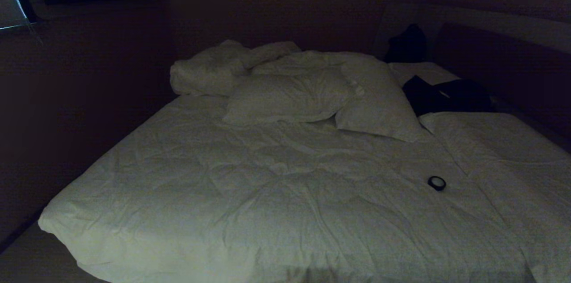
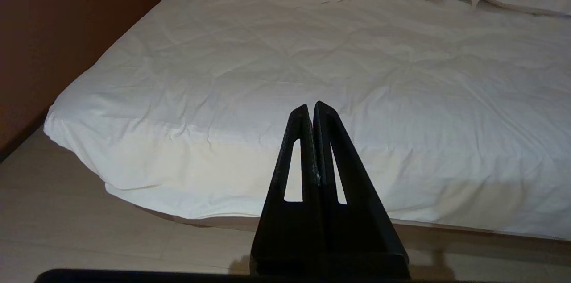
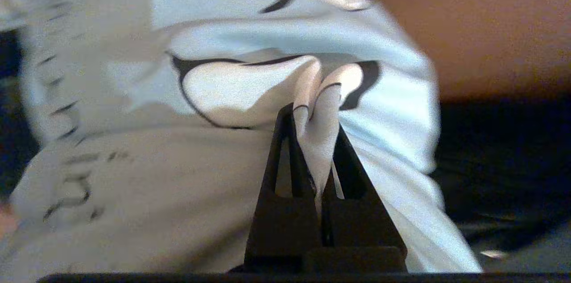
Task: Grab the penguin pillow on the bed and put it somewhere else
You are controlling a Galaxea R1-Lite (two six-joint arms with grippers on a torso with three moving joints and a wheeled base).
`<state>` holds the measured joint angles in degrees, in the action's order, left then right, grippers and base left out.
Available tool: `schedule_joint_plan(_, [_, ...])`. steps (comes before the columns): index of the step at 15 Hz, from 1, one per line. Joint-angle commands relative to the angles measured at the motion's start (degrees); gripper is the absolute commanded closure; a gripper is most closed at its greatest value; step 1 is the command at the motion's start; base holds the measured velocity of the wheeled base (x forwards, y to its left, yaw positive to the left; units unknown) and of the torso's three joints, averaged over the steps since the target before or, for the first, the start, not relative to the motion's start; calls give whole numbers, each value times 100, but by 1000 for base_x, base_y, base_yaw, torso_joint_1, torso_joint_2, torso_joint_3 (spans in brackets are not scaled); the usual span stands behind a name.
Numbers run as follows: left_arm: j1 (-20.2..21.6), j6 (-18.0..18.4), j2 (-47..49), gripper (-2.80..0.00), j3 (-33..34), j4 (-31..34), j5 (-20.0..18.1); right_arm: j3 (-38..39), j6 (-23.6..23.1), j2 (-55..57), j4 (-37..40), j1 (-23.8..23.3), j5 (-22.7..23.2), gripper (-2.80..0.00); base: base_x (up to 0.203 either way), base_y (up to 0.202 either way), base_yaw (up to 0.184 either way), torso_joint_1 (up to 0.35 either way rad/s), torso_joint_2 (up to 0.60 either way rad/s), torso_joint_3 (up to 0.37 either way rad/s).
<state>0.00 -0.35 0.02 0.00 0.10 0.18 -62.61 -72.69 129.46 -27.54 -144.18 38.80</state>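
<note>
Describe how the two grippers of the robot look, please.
Both look alike. The left gripper has two matte black fingers, each a long narrow wedge tapering to a thin tip, with a slim slot cut through it. The right gripper has the same black slotted fingers. No cables or markings are visible.

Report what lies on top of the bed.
On the bed: two white pillows, a bunched duvet, dark clothing, a small black ring-shaped object. What the pillows cover stays hidden.
</note>
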Motion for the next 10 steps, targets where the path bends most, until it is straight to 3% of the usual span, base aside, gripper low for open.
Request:
schedule_joint_plan(1, [0, 0, -2, 0, 9, -1, -1, 509, -1055, 16, -2, -33, 88, 0, 0, 0, 0, 0, 0, 0])
schedule_joint_plan(4, [0, 0, -2, 0, 9, -1, -1, 914, -1424, 89, -6, -39, 84, 0, 0, 0, 0, 0, 0, 0])
schedule_joint_plan(10, [0, -9, -2, 0, 9, -1, -1, 1011, -1751, 720, -292, -74, 41, 0, 0, 0, 0, 0, 0, 0])
